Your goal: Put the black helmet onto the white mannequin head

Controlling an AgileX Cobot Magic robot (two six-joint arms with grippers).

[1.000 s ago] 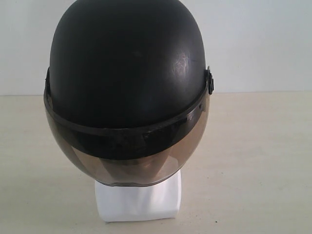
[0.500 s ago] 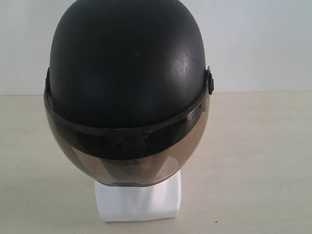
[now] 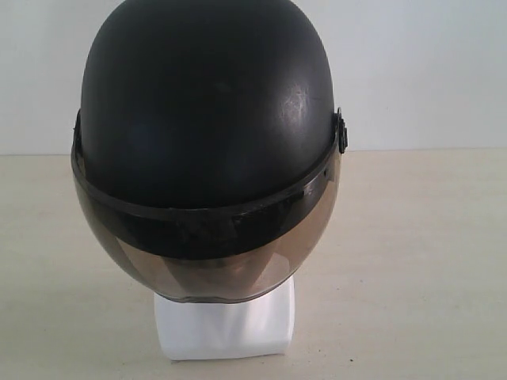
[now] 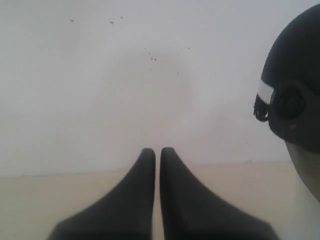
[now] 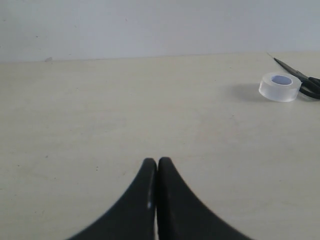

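Note:
The black helmet (image 3: 206, 111) sits on the white mannequin head, its smoky visor (image 3: 214, 253) down over the face. Only the head's white base block (image 3: 226, 324) shows below the visor. In the left wrist view the helmet (image 4: 295, 75) with its round side pivot (image 4: 290, 102) fills one edge, well off to the side of my left gripper (image 4: 157, 151), which is shut with nothing in it. My right gripper (image 5: 157, 161) is shut and holds nothing, over bare table away from the helmet. Neither gripper shows in the exterior view.
A roll of clear tape (image 5: 280, 86) and black scissors (image 5: 302, 80) lie on the beige table (image 5: 125, 110) in the right wrist view. A pale wall (image 3: 428, 63) stands behind the table.

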